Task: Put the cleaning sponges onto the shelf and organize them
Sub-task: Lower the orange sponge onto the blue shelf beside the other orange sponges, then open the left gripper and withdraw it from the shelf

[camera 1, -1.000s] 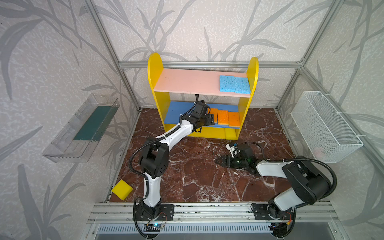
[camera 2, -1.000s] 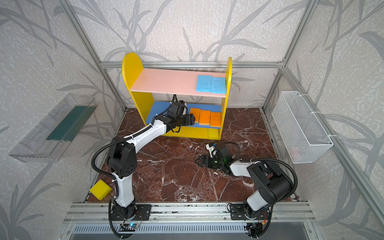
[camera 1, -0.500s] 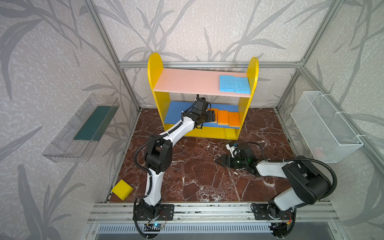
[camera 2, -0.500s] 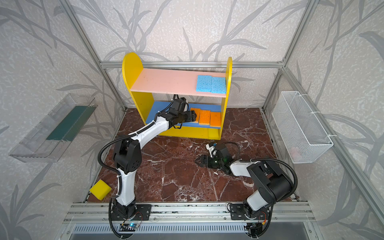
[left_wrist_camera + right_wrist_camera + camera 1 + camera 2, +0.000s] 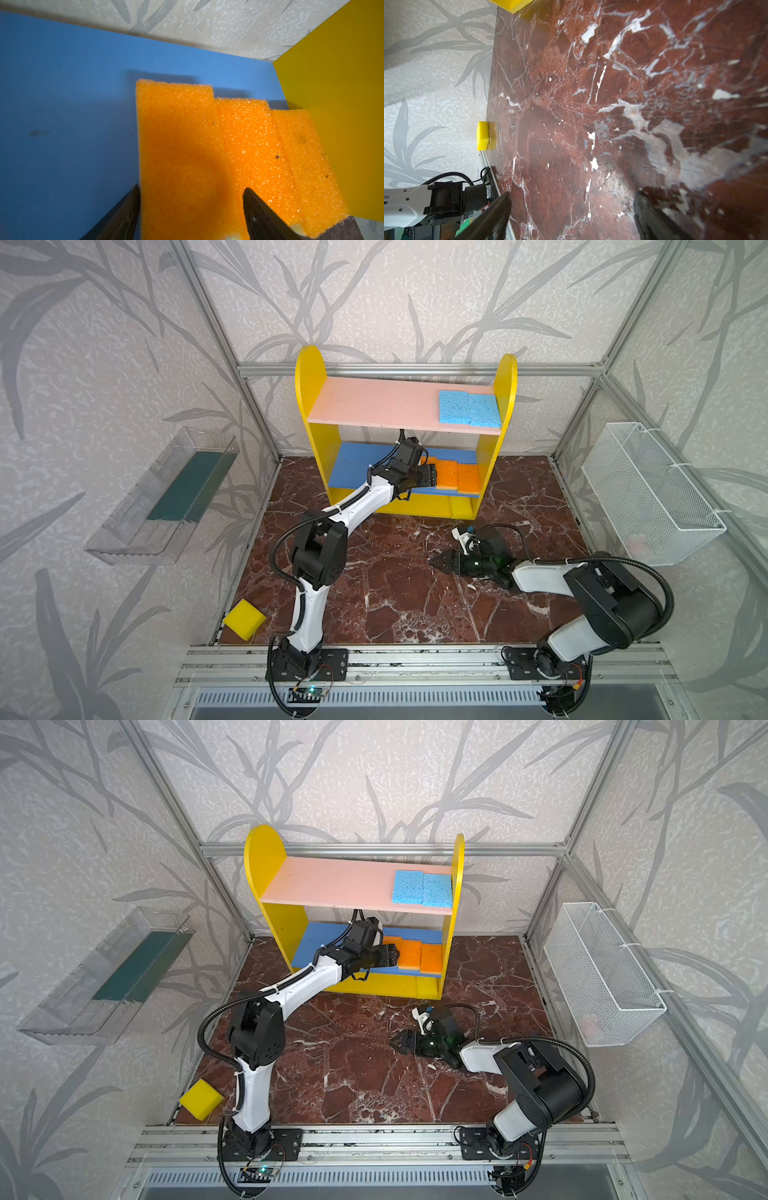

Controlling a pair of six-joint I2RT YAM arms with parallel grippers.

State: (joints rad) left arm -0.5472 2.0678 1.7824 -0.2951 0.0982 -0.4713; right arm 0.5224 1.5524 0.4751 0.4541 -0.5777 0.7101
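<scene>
Left gripper (image 5: 190, 187) openly straddles a coarse rectangular orange sponge (image 5: 178, 145) on smooth blue board (image 5: 62, 104); right gripper (image 5: 572, 194) gapes empty over veined marble (image 5: 612, 83).

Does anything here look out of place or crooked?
Yes. One yellow sponge lies in the front left corner of the floor, far from the shelf. On its blue board the three orange sponges sit staggered, not lined up.
</scene>
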